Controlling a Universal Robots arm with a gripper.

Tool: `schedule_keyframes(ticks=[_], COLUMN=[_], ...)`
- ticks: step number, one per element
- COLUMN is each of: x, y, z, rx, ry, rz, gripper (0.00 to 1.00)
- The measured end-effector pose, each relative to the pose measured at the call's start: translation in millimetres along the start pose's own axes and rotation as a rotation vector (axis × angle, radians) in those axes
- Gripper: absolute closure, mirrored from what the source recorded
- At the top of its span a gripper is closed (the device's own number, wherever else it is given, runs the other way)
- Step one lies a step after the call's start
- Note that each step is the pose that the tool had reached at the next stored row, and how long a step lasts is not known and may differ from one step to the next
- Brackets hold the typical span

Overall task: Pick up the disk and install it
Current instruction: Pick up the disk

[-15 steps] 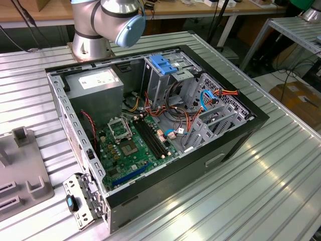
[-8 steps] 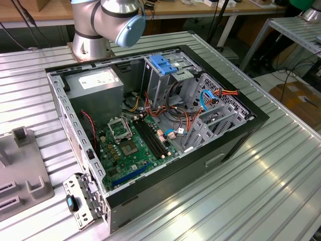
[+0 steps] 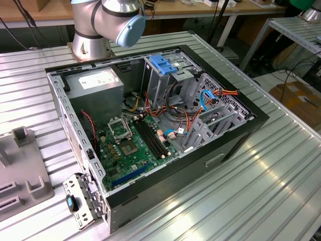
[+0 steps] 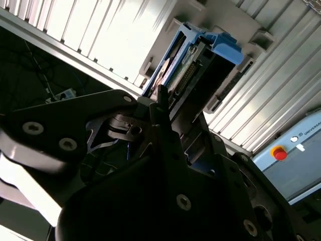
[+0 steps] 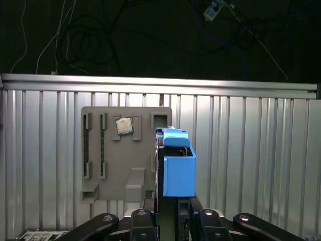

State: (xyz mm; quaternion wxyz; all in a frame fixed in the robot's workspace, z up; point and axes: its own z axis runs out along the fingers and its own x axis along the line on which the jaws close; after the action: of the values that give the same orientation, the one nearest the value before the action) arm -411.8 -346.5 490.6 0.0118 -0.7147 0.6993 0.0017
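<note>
Both fingers point(image 4: 163, 118) pinch the disk point(image 4: 188, 73), which juts out beyond their tips.

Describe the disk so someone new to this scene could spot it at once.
In the first wrist view, find the grey slotted holder plate on the ribbed metal table. The disk is in the gripper, in front of that plate's edge in the view. Its bright blue frame sets it apart from the small square chip lying flat nearby.

Bright overhead light; glare streaks on ribbed table point(image 3: 281, 165); case point(image 3: 235, 145) interior shadowed.
</note>
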Motion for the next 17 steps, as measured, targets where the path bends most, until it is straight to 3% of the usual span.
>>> schedule_keyframes(ticks=[5, 11, 17], x=[0.3, 0.8, 1.1], y=[-14.1, -39.2, -52.0], z=[0.2, 0.6, 0.8], rx=[0.0001, 0.0000, 0.0000], ry=[0.0000, 0.0000, 0.0000], rz=[0.000, 0.000, 0.000], gripper=[0.65, 0.65, 0.65])
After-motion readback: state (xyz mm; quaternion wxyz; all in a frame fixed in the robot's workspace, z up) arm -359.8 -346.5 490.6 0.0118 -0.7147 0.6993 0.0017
